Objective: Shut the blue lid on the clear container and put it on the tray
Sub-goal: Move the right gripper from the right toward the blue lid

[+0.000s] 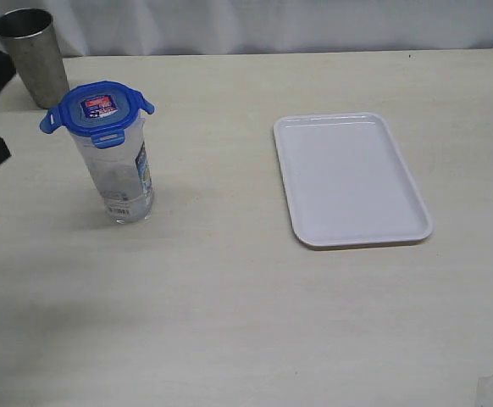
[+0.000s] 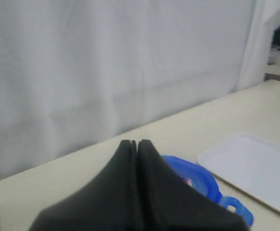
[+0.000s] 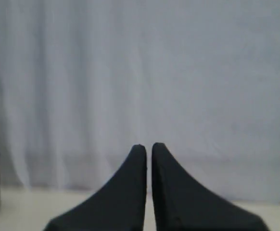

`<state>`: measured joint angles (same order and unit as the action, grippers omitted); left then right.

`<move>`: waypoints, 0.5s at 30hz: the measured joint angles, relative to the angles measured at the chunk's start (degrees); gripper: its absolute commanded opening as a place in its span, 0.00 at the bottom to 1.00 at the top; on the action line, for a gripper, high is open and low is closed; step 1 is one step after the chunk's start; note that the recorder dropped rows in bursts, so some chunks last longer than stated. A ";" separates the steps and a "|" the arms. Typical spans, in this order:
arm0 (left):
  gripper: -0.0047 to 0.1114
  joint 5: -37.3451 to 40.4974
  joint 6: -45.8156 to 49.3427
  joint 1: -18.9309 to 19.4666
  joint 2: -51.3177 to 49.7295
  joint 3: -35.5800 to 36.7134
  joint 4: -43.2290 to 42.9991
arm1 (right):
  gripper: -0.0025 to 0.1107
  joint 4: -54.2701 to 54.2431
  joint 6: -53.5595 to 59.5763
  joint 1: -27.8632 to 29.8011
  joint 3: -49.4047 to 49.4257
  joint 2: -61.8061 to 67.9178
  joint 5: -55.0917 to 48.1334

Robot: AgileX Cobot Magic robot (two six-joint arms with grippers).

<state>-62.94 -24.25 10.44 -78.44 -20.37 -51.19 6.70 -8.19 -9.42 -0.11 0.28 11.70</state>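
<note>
Left wrist view: blue lid (image 2: 193, 177) beyond left claw (image 2: 136, 143)

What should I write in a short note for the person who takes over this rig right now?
Left gripper: shut, holding nothing, just beside the blue lid.
Right gripper: shut, holding nothing, out of the exterior view.
Things: the lid sits on top of the clear container, which stands upright on the table near the grey metal cup, apart from the white tray.
Done: the lid is on the container.
Left: its flaps look flared outward, so probably not locked. Snap them down, then move the container onto the tray.
</note>
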 measured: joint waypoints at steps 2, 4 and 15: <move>0.04 -2.21 0.92 0.00 -2.69 0.11 -1.88 | 0.06 -4.28 -4.75 0.00 0.00 0.00 8.54; 0.04 -3.91 2.03 0.00 -4.62 0.11 -2.01 | 0.06 -6.08 -7.43 0.00 0.00 0.00 14.79; 0.04 -1.13 1.10 0.14 -6.11 0.57 -6.22 | 0.06 -6.18 -8.95 0.00 0.00 -0.20 43.10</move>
<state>-64.07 -23.14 10.58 -84.55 -19.80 -57.41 0.52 -17.14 -9.42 -0.11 0.07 54.80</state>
